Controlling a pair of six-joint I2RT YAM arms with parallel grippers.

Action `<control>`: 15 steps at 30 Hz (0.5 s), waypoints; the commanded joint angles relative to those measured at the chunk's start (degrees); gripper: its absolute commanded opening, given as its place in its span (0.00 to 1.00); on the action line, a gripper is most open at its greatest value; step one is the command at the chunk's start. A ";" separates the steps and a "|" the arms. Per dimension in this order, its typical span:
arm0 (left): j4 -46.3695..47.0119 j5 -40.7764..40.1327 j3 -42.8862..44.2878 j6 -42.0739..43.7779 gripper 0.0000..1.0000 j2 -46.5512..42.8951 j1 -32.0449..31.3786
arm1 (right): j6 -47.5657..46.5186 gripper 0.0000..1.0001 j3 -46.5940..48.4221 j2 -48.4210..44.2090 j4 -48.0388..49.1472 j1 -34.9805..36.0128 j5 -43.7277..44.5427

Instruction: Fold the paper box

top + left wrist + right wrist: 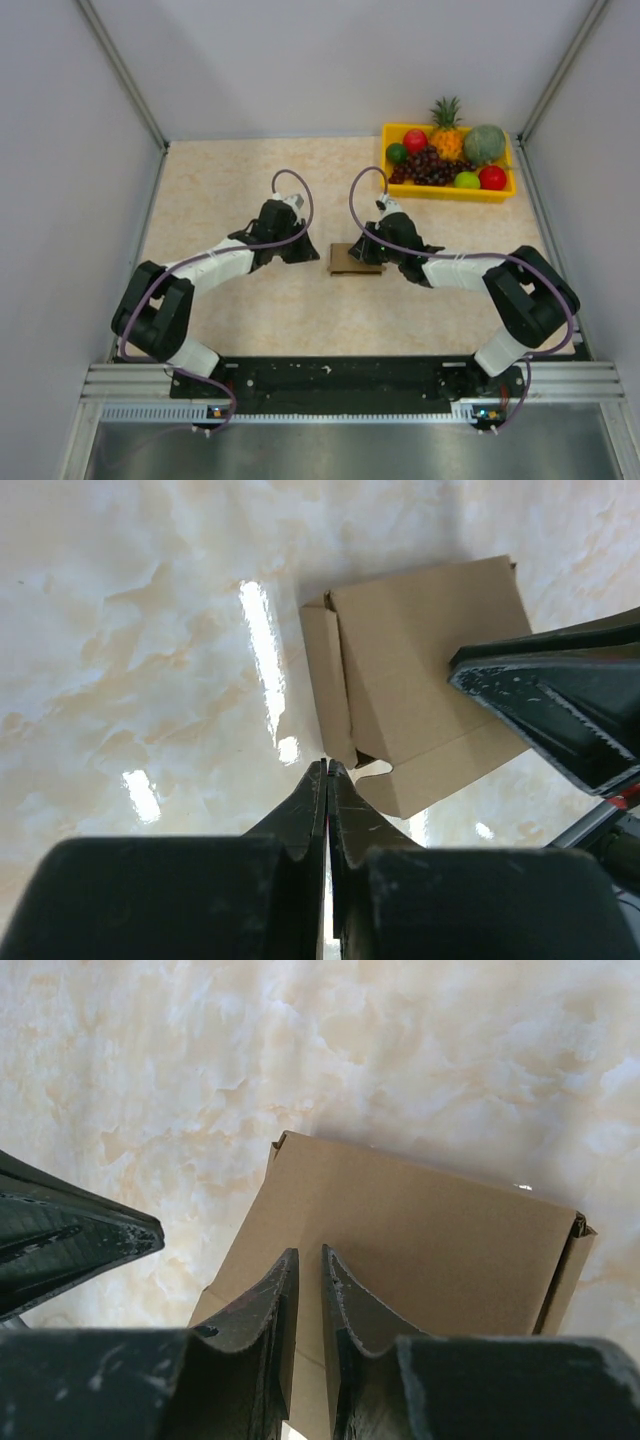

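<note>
I read the left gripper (326,768) as fully closed and empty, its tips just beside the box (420,670). The right gripper (308,1255) is over the box top, jaws slightly apart, holding nothing. The box lies mid-table (230,180) between both grippers. The fruit tray (440,193) sits at the far right.

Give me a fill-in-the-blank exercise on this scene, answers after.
The paper box is made of brown ____. It lies ____ the left gripper and the right gripper. The left gripper is shut and holds ____. The pineapple stands in a ____ tray.
Missing words: cardboard; between; nothing; yellow.
</note>
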 commanded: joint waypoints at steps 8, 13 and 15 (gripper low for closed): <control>6.89 11.35 3.45 -3.29 0.00 8.99 -0.28 | -1.06 0.16 1.66 0.36 -0.07 0.42 -0.11; 12.44 13.21 2.05 -5.66 0.00 9.35 -0.54 | -0.53 0.15 1.57 0.89 0.55 0.43 -0.63; 12.96 13.12 1.96 -5.84 0.00 9.61 -0.54 | -0.18 0.15 1.57 1.42 1.07 0.42 -0.98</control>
